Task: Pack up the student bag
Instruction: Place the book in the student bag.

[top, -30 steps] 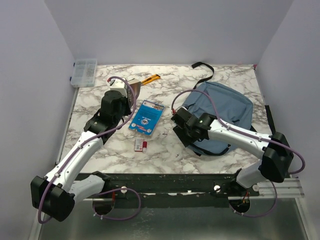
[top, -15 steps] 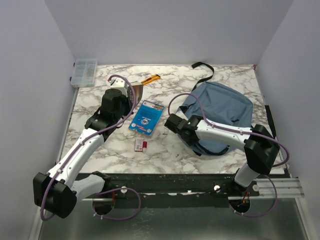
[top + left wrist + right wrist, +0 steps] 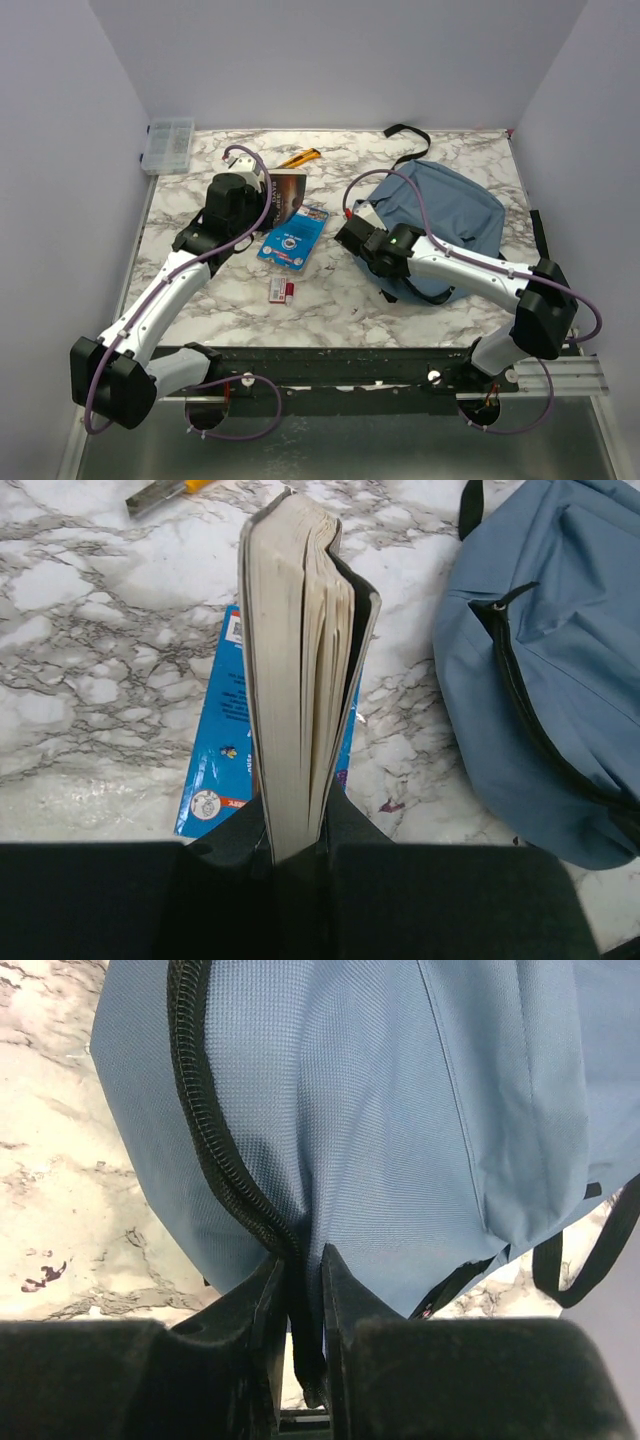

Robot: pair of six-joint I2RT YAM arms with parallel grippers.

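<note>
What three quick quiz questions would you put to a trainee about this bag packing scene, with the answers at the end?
1. True or false: the left tool is shut on a thick dark-covered paperback book, held with its page edges facing the wrist camera.
2. Choose one. The right tool is: A, open above the marble-patterned table; B, shut on the black zipper edge of the large dusty-blue fabric backpack; C, out of every view.
3. Which item sits at the table's far left corner?

Key: 1 true; 2 B; 3 the clear plastic compartment box.
</note>
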